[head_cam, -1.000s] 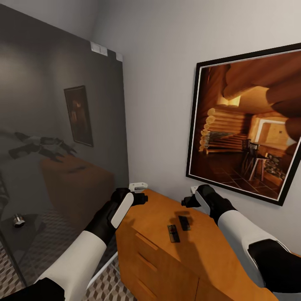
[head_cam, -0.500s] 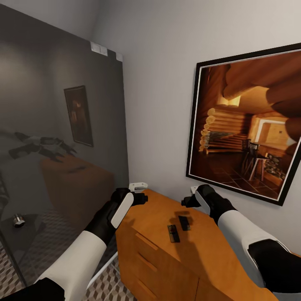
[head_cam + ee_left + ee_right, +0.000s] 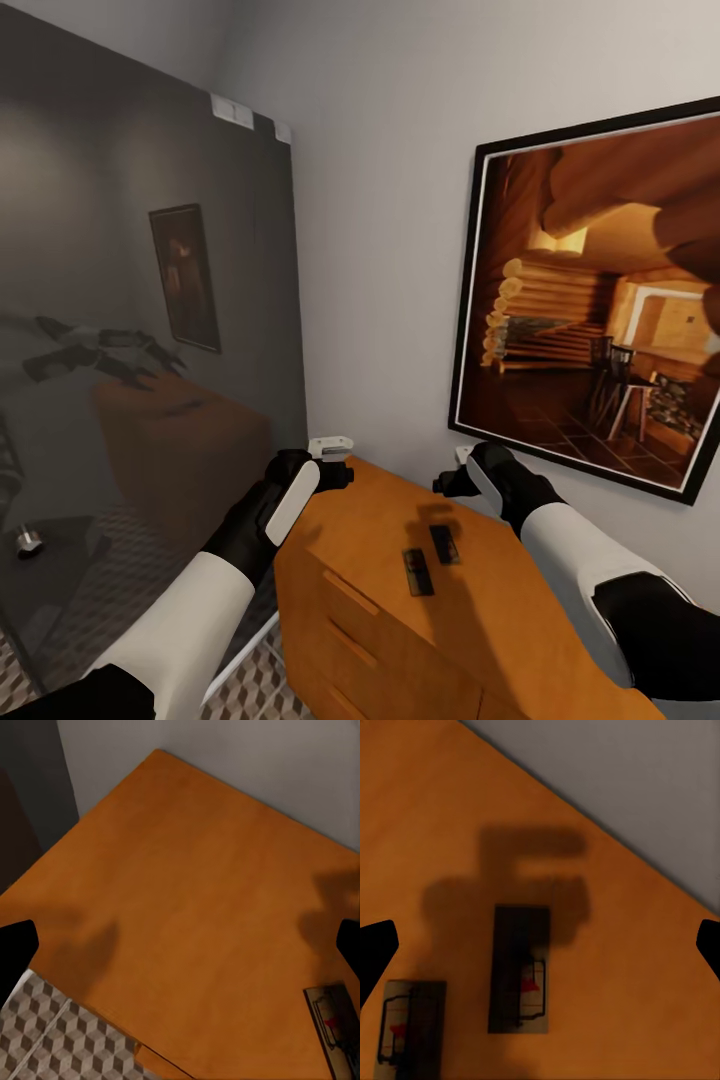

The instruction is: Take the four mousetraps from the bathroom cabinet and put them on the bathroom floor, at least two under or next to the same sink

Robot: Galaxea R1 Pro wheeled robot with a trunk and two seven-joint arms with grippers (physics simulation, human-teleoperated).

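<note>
Both our grippers, left (image 3: 335, 470) and right (image 3: 448, 482), hang open and empty over the cabinet (image 3: 380, 620). Two mousetraps (image 3: 417, 571) (image 3: 444, 544) lie side by side on its top, between the grippers, beneath a framed picture (image 3: 600, 310).

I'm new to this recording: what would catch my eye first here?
A large black-framed log-cabin painting hangs on the wall above the orange-brown wooden cabinet. On its flat top lie two small flat mousetraps side by side, between the left gripper and right gripper.
</note>
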